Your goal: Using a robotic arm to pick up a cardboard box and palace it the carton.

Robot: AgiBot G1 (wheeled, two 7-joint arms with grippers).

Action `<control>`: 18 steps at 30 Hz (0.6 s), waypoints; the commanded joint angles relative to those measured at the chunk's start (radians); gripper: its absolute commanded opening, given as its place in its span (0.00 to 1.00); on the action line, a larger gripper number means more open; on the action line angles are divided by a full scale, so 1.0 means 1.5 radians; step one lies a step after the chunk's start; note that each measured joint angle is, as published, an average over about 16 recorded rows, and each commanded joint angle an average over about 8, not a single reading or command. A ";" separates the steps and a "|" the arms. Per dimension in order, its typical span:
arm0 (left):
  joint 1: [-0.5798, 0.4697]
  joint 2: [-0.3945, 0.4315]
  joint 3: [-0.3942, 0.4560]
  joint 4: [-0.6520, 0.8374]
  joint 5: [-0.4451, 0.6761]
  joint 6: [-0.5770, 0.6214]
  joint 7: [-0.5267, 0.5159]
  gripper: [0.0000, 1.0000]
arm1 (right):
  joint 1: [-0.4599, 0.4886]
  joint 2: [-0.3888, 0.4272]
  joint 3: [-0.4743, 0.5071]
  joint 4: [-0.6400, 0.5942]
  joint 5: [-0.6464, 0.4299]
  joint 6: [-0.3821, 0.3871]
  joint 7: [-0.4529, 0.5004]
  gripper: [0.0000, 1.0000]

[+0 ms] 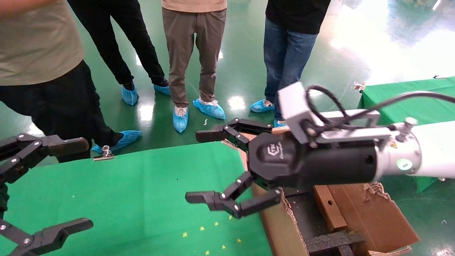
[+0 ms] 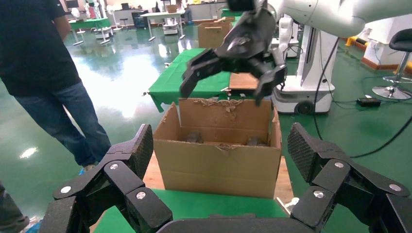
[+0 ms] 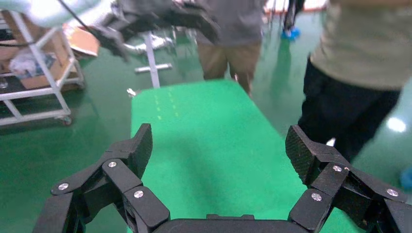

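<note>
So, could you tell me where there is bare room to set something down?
The green table is bare between the open left gripper and the open right gripper. The carton beside it is crowded with black foam and a cardboard box.

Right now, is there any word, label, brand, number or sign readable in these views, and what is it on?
White logo with a line of script on the black wrist housing of the right gripper: too small to read.
Small yellow warning sticker on the white jointed arm: not legible.
Large brown corrugated carton: no print visible.
Nothing else carries text.
</note>
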State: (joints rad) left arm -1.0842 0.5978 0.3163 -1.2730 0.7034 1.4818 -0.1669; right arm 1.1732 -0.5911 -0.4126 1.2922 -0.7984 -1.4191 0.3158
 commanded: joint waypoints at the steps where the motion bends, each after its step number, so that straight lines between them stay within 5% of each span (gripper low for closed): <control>1: 0.000 0.000 0.000 0.000 0.000 0.000 0.000 1.00 | -0.026 -0.005 0.035 -0.002 0.018 -0.020 -0.034 1.00; 8: 0.000 0.000 0.000 0.000 0.000 0.000 0.000 1.00 | -0.079 -0.016 0.107 -0.007 0.054 -0.061 -0.097 1.00; 18: 0.000 0.000 0.000 0.000 0.000 0.000 0.000 1.00 | -0.080 -0.017 0.108 -0.007 0.056 -0.061 -0.096 1.00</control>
State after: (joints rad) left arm -1.0840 0.5976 0.3164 -1.2728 0.7031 1.4813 -0.1667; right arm 1.0520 -0.6162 -0.2496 1.2817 -0.7142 -1.5119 0.1714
